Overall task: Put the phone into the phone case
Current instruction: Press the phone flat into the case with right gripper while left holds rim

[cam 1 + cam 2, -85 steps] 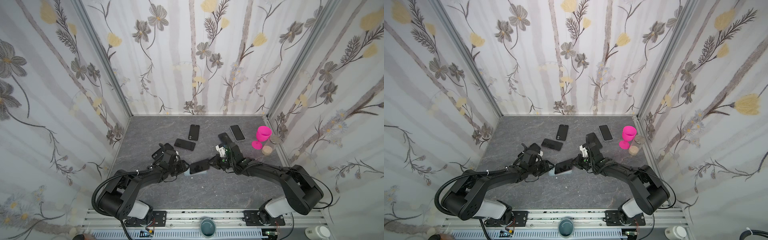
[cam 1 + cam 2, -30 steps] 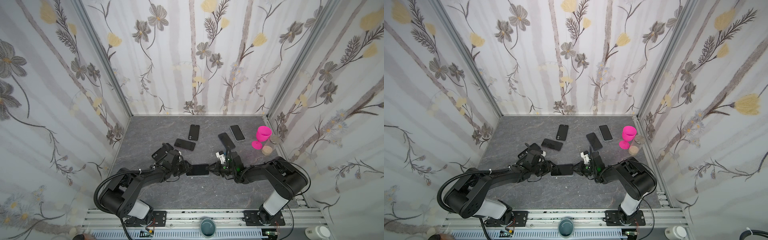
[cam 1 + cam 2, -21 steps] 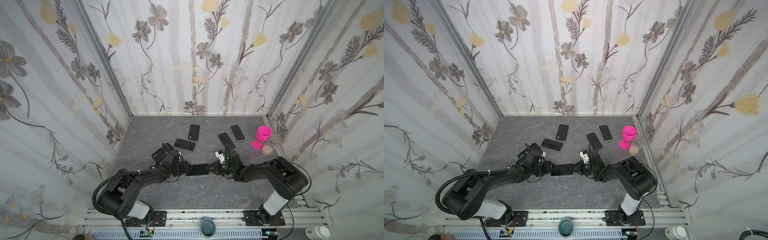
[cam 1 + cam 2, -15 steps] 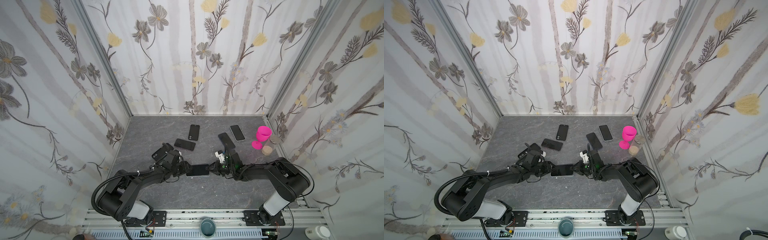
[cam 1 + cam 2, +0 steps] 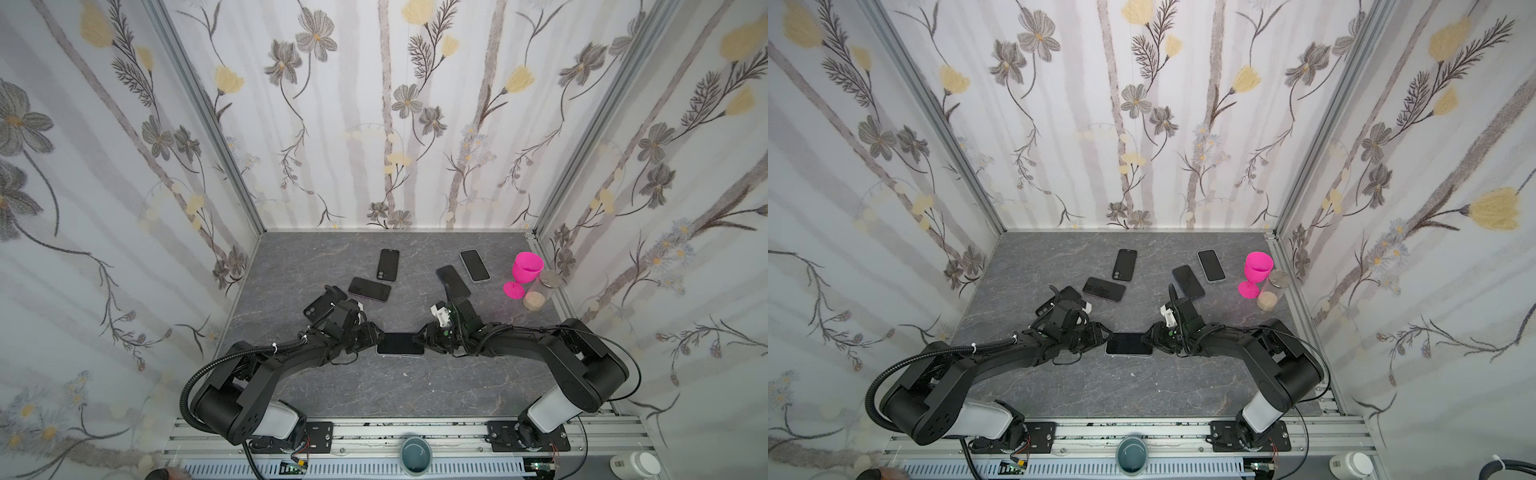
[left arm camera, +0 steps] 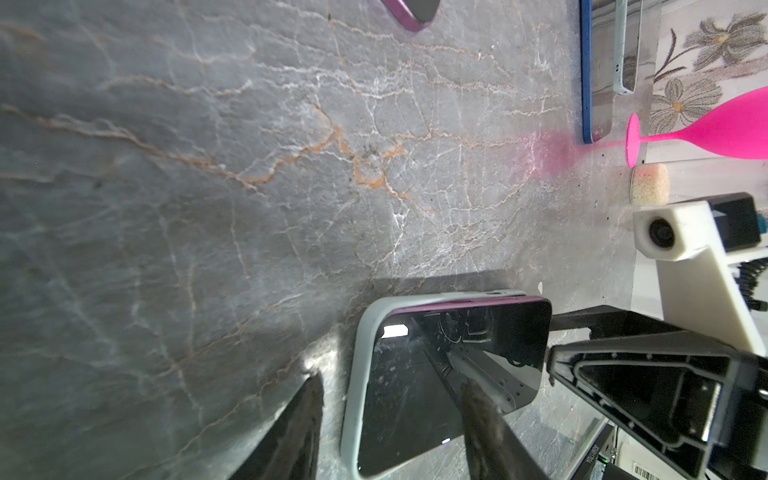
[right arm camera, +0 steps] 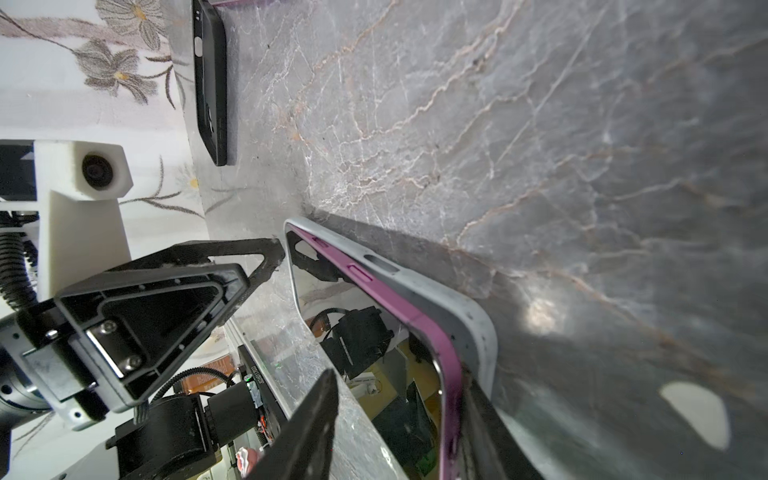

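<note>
Left hand (image 5: 375, 338) and right hand (image 5: 419, 338) released, beside phone (image 5: 400, 343) partly in phone case (image 6: 360, 353).

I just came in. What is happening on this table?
A phone is being fitted into a light grey phone case lying on the table. The robot's left claw and right claw sit at its opposite ends, both with jaws apart. One purple edge of the phone rides above the case rim, so it looks not fully seated.

The left arm (image 5: 291, 353) hides part of the black phone case (image 5: 324, 298), at ten o'clock from the phone (image 5: 400, 344). We find the near fingers (image 7: 311, 428) blurred and cropped in both wrist views.
</note>
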